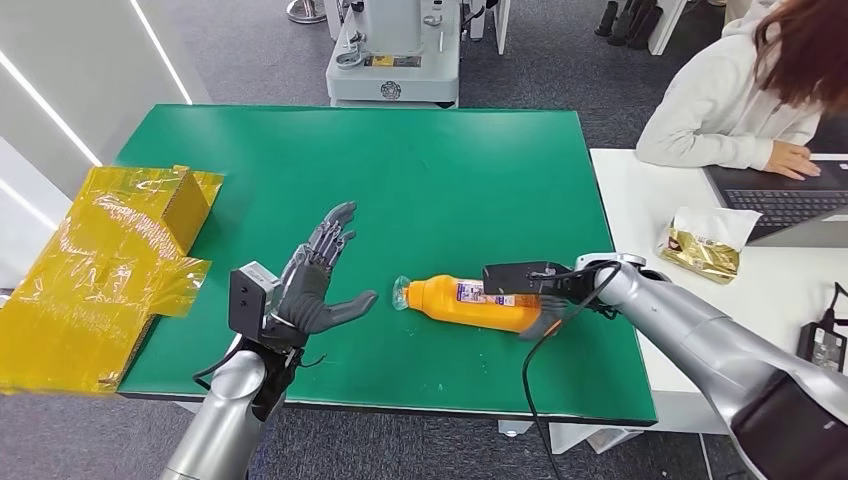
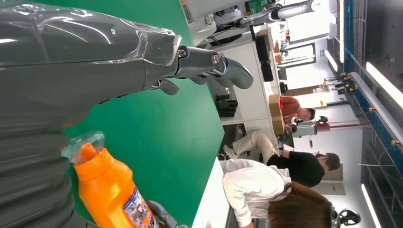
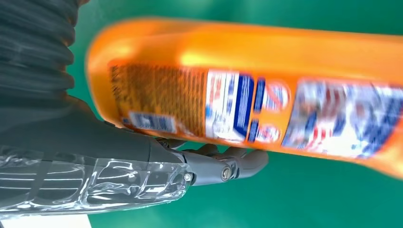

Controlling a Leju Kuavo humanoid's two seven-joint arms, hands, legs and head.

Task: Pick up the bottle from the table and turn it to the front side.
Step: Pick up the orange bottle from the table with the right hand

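Green surface [image 1: 420, 170] carries the bottle [image 1: 470, 302], lying flat, its base end gripped by the right hand [image 1: 545, 295]. Left hand [image 1: 318, 285] waits open beside its cap. Likely light, stiff, slick plastic; mid-body is the safest hold.

Left hand [image 1: 318, 285] spread, right hand [image 1: 545, 295] clasped

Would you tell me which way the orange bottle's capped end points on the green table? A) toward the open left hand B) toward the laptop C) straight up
A: the bottle lies on its side, its clear cap facing the left hand, while the right hand is at its base end.
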